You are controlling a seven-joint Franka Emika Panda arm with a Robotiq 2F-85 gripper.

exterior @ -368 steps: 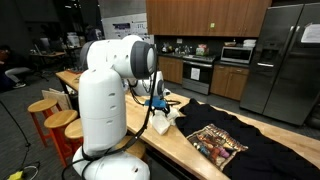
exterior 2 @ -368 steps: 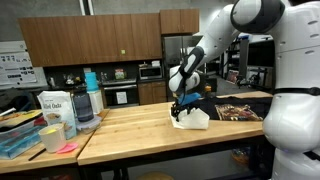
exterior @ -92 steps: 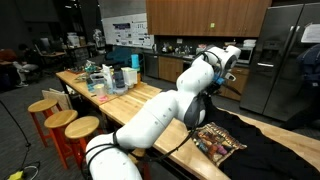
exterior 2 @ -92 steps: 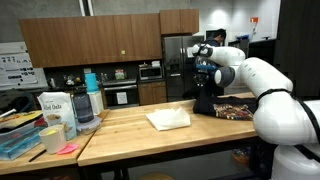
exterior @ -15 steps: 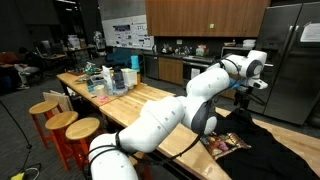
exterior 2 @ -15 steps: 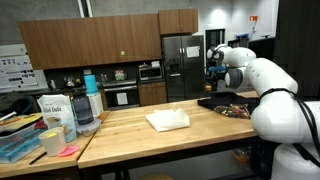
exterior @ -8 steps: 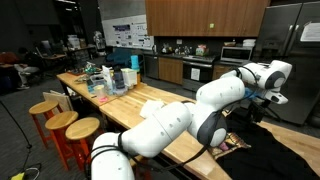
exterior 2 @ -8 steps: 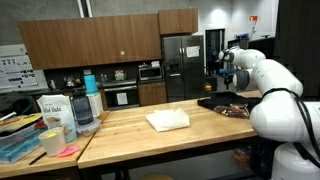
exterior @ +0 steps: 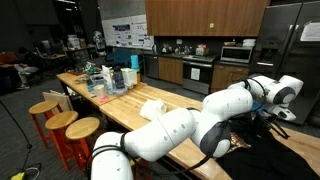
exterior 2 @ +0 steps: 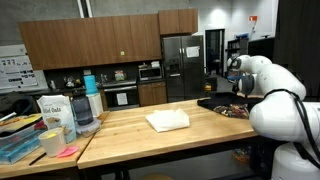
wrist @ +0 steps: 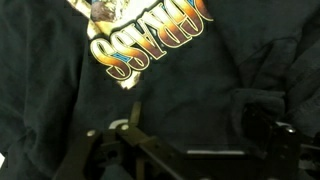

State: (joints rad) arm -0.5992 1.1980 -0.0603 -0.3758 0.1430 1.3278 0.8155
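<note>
On the table (exterior 2: 125,135) the T-shirt (exterior 2: 225,109) lies at three o'clock from the cloth (exterior 2: 167,119), containers (exterior 2: 60,112) at nine o'clock

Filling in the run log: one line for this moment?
tool: above black T-shirt, jaws open | print: facing up | white cloth: apart, on wooden counter

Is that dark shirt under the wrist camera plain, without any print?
No, the shirt bears a print with yellow lettering.

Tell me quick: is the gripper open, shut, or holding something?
Gripper: open, holding nothing, above the black printed T-shirt.
</note>
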